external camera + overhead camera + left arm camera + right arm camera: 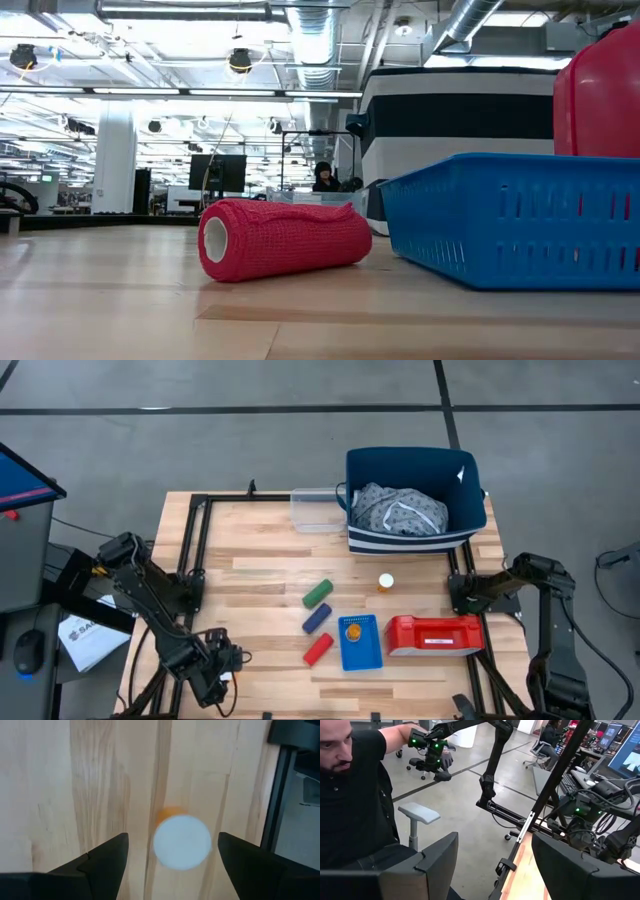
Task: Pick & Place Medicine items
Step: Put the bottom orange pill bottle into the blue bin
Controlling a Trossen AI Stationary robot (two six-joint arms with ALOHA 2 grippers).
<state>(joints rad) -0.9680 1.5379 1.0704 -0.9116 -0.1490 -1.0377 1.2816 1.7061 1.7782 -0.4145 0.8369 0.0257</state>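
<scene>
Under my left gripper (172,840) an orange pill bottle with a white cap (181,841) stands on the wooden table, seen from above. The gripper is open, with one finger on each side of the cap and clear of it. In the high view this gripper (222,680) is at the table's near left corner and hides that bottle. A second bottle (385,582) stands on the table's middle right. A third (353,630) lies in the small blue basket (372,656). My right gripper (495,840) is open and empty at the table's right edge (468,592).
Green (318,593), blue (317,618) and red (318,649) rolls lie left of the blue basket. A red case (435,635) lies to its right. A navy bin with cloth (415,510) and a clear container (318,510) stand at the far edge. A person (355,795) sits beyond the table.
</scene>
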